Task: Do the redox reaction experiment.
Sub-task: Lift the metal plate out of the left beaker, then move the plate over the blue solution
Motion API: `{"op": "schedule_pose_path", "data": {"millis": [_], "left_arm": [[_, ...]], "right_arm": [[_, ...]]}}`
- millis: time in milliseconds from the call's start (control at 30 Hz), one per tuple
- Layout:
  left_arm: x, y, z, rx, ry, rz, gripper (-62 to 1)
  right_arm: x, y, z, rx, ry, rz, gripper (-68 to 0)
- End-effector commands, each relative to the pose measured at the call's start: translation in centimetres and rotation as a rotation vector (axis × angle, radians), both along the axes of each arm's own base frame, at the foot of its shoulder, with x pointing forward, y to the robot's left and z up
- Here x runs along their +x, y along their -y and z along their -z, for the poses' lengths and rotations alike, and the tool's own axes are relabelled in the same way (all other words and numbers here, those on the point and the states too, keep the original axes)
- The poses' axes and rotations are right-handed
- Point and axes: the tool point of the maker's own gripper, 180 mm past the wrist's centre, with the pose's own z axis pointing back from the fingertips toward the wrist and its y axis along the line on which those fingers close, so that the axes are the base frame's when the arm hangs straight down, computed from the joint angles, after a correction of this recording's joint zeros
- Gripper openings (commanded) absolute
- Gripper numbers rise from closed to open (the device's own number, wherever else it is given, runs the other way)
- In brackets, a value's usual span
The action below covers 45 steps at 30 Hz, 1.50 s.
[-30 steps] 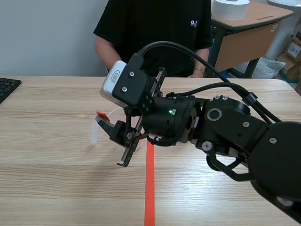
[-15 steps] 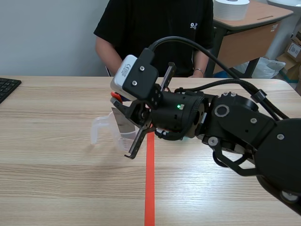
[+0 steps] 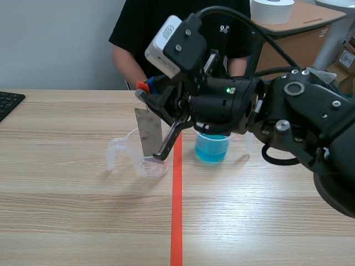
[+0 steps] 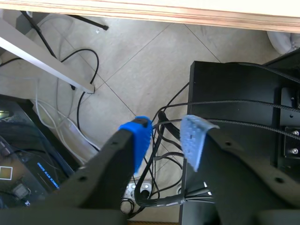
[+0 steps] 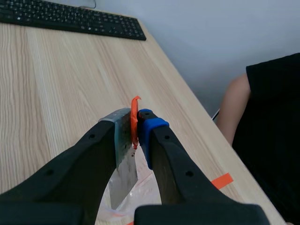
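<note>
— Scene view first: where is the metal?
— The right gripper [image 3: 147, 91] pinches a flat grey metal strip [image 3: 148, 130] by its top end, where an orange-red tab [image 3: 141, 85] sticks out. The strip hangs nearly upright, its lower end inside a clear plastic measuring cup [image 3: 132, 149] that stands just left of the orange-red tape line [image 3: 176, 216]. Just right of that line stands a clear beaker of blue liquid [image 3: 211, 148]. A person [image 3: 166, 33] in a black shirt sits across the wooden table [image 3: 66, 188].
— Left wrist view?
— The left gripper [image 4: 166, 140] has its fingers nearly closed, the blue pads [image 4: 138, 140] apart with nothing between them. Under it are floor tiles [image 4: 126, 61] and cables [image 4: 89, 65], with the table's edge ahead.
— Right wrist view?
— Both fingers press on the strip's top, the tab caught between them. The strip's lower end dips into the cup under the gripper. A black keyboard [image 5: 70, 18] lies well ahead on the table.
</note>
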Motion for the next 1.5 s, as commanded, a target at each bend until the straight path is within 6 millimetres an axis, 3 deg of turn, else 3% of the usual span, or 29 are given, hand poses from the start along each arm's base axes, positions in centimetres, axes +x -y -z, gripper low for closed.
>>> {"op": "schedule_pose_path", "data": {"millis": [0,167,667,1133,1467], "left_arm": [[0.4,0.1,-0.4,-0.005,0.022,0.003,-48.6],[0.4,0.1,-0.4,-0.005,0.022,0.003,-56.0],[0.5,0.1,-0.4,-0.004,0.023,0.003,-56.0],[0.4,0.1,-0.3,0.001,0.017,0.016,-56.0],[0.5,0.1,-0.3,0.0,0.018,0.014,-56.0]], "right_arm": [[0.2,0.1,-2.2,0.027,0.037,-0.005,-65.8],[-0.2,0.3,-4.2,0.031,0.034,-0.016,-65.8],[1.0,4.6,-10.2,0.059,0.055,0.095,-65.8],[3.3,10.8,-11.8,0.012,0.08,0.237,-65.8],[3.5,12.1,-11.0,-0.011,0.053,0.228,-65.8]]}}
